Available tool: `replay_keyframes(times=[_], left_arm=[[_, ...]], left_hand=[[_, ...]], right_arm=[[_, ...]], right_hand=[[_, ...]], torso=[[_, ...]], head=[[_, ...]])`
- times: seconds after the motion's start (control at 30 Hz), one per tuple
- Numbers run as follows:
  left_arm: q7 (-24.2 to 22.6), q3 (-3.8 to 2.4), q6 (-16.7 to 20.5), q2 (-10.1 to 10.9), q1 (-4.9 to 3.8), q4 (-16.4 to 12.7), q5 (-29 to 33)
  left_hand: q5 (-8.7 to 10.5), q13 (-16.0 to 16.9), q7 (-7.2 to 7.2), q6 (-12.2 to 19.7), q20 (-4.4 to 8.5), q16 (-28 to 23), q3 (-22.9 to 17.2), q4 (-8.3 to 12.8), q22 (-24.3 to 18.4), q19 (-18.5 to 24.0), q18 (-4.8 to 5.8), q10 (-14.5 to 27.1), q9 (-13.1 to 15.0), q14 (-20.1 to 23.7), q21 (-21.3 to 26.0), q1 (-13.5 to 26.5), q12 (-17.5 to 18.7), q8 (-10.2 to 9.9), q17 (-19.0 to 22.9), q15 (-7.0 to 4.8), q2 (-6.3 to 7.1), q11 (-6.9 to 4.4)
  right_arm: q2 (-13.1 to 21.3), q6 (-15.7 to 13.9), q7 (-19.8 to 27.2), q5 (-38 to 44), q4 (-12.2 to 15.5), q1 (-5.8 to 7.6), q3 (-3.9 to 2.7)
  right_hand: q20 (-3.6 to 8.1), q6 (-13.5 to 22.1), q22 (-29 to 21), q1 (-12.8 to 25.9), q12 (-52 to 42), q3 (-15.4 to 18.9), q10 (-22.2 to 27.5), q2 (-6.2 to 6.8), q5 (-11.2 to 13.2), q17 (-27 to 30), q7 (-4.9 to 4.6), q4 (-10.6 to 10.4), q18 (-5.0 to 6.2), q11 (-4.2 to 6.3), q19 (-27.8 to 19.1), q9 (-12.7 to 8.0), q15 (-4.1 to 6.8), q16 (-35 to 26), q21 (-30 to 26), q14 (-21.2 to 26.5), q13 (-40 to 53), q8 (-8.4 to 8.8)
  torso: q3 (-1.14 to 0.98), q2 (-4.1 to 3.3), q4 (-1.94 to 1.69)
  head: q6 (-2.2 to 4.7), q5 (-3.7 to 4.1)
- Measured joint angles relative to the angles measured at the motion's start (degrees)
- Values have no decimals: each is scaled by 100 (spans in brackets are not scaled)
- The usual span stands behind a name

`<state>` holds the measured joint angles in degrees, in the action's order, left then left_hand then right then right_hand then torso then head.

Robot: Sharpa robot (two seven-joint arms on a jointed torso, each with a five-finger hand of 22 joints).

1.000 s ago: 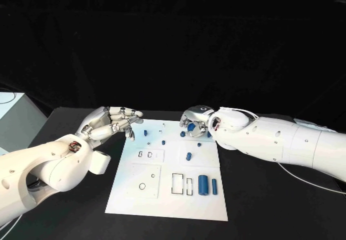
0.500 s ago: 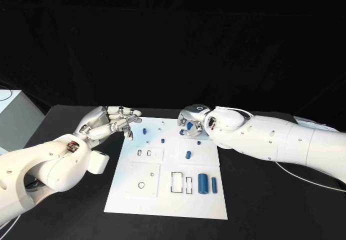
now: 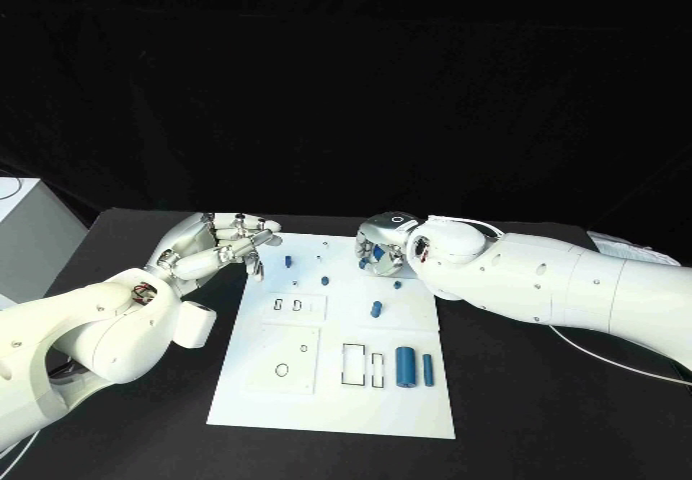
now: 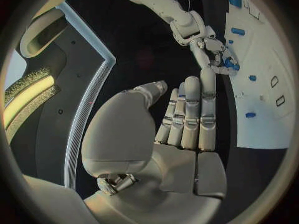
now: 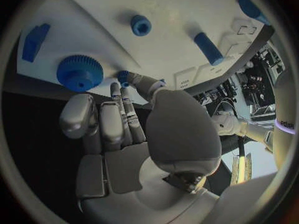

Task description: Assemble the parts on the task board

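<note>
- The task board (image 3: 335,345) is a white plate lying flat in the middle of the black surface (image 3: 548,420), its long side running away from the robot.
- Recesses on the board: two small slots (image 3: 290,304) near the left-centre, a round hole (image 3: 283,370) in the lower-left panel, and two rectangular outlines (image 3: 355,365) near the lower middle, all shown unfilled.
- Two long blue cylinders (image 3: 408,368) lie side by side on the board just right of the rectangular outlines; the thicker one is on the left, the thinner one (image 3: 428,366) on the right.
- A short blue peg (image 3: 376,309) sits near the board's centre; further small blue parts (image 3: 289,262) sit along the far part of the board.
- A blue gear (image 5: 79,72) lies near the far right corner of the board, with a blue block (image 5: 34,41) close beside it and a hollow blue bushing (image 5: 140,25) farther in.
- Right robot hand (image 3: 385,245): positioned over the far right area of the board, fingers curled downward just beside the gear; whether it grips any part cannot be told.
- Left robot hand (image 3: 219,247): held at the far left edge of the board, fingers straight and close together, thumb apart, holding nothing.
</note>
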<state>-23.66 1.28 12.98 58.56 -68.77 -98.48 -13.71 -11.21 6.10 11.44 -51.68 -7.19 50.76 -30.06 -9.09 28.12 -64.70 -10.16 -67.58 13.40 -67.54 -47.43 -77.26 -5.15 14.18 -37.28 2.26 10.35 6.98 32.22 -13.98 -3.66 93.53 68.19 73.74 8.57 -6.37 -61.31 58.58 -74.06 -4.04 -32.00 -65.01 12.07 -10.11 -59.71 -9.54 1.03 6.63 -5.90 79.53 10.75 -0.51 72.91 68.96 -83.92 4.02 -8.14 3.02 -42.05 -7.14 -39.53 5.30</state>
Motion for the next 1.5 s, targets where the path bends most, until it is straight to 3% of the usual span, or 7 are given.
replay_keyframes(times=[0.23,0.37,0.43,0.67,1.03,1.5], left_arm=[[12,0,0,1,0,6,1],[19,0,0,2,0,6,1],[21,0,0,2,0,7,1],[34,0,0,1,0,19,1],[47,0,0,-8,-1,52,2],[53,0,-1,-31,-1,50,3]], left_hand=[[0,0,20,20,0,0,0,0,13,0,0,20,0,0,-40,0,0,0,0,0,0,20],[0,-1,20,20,-20,0,0,0,23,20,0,20,0,0,-40,0,0,0,6,0,0,20],[0,-1,20,20,-20,0,0,0,23,20,0,20,-1,0,-40,0,0,0,6,0,0,20],[0,-1,20,20,-20,0,0,0,29,20,0,20,-1,19,-40,0,0,0,6,20,0,20],[0,5,20,20,-19,0,0,0,45,20,0,42,6,19,-88,0,0,0,13,20,0,-1],[0,4,30,31,-36,0,-10,10,57,44,0,62,5,19,-88,0,0,0,12,20,0,19]], right_arm=[[7,31,-11,4,25,-8,-2],[13,27,-20,8,43,-8,-5],[15,16,-24,9,51,-7,-6],[41,-129,-76,8,135,-25,-5],[16,-701,-337,22,260,-33,-83],[-531,-1463,-659,258,-161,-34,-115]], right_hand=[[62,-129,222,-43,-5,-245,-286,-109,50,-30,88,11,0,83,62,86,2,100,152,-2,-2,-101],[64,-174,278,-74,-3,-314,-369,-139,70,-31,94,17,-6,120,64,132,25,100,162,-20,-2,-138],[92,-199,332,-67,1,-365,-414,-162,83,-30,119,25,-92,119,91,146,44,126,220,0,-2,-162],[121,-258,583,-75,46,-453,-520,-215,129,-30,138,63,-91,155,170,250,65,156,394,-20,0,-250],[124,-257,701,-82,80,-509,-520,-251,160,-39,137,119,-91,155,185,294,85,176,457,0,14,-249],[124,-254,733,-83,62,-565,-540,-251,112,-44,135,176,-91,135,184,330,85,199,481,1,-4,-272]], torso=[[4,-19,-12],[10,-26,-25],[10,-31,-34],[19,-42,-62],[34,-54,-96],[44,-72,-120]], head=[[8,14],[9,24],[10,29],[21,43],[57,41],[110,21]])
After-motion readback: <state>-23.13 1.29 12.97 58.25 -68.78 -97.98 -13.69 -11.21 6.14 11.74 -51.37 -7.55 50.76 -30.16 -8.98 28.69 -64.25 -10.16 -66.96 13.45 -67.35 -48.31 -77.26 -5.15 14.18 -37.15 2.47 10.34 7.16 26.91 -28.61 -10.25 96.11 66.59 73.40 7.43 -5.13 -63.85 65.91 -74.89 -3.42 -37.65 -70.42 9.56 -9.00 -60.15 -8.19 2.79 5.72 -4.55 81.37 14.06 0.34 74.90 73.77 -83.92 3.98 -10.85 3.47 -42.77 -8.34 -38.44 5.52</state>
